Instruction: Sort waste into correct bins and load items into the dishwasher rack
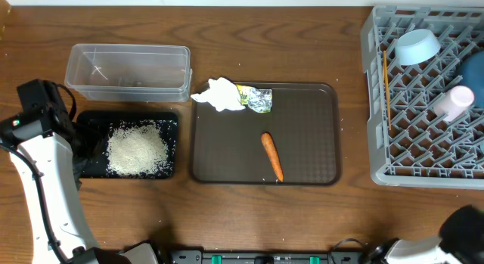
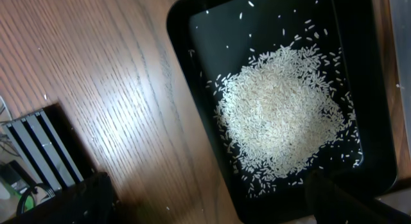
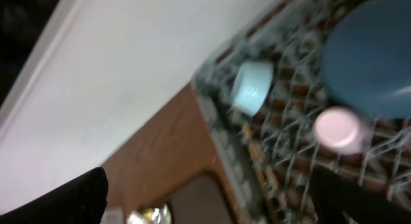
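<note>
1. The left gripper (image 2: pixel 209 189) hangs at the left end of the shallow black rectangular tray-like bin (image 1: pixel 170 124). Its dark fingers (image 2: pixel 70 198) are spread wide, with nothing between them.
2. The heap of loose white rice (image 1: pixel 138 149) lies inside that bin, with stray grains scattered toward its walls.
3. The clear plastic rectangular tub (image 1: pixel 128 71) sits just beyond the bin, on its far side.
4. On the flat brown serving tray (image 1: pixel 302 120) in the middle, the crumpled white tissue (image 1: pixel 219 94) overlaps the far-left rim and touches the crumpled silver-and-yellow foil wrapper (image 1: pixel 257 98). The small orange carrot (image 1: pixel 272 156) lies well apart, toward the near edge.
5. The big square grey plastic lattice rack (image 1: pixel 378 143) at the right holds four things:
   - the small light-blue bowl (image 1: pixel 417 46)
   - the large dark-blue bowl (image 1: pixel 475 71) (cut off by the frame)
   - a small pale-pink cup (image 1: pixel 452 104)
   - thin wooden chopsticks (image 1: pixel 386 79) along its left wall
6. The right gripper (image 3: pixel 212 192) shows only in a blurred wrist view, with its fingers (image 3: pixel 64 198) apart and empty.
</note>
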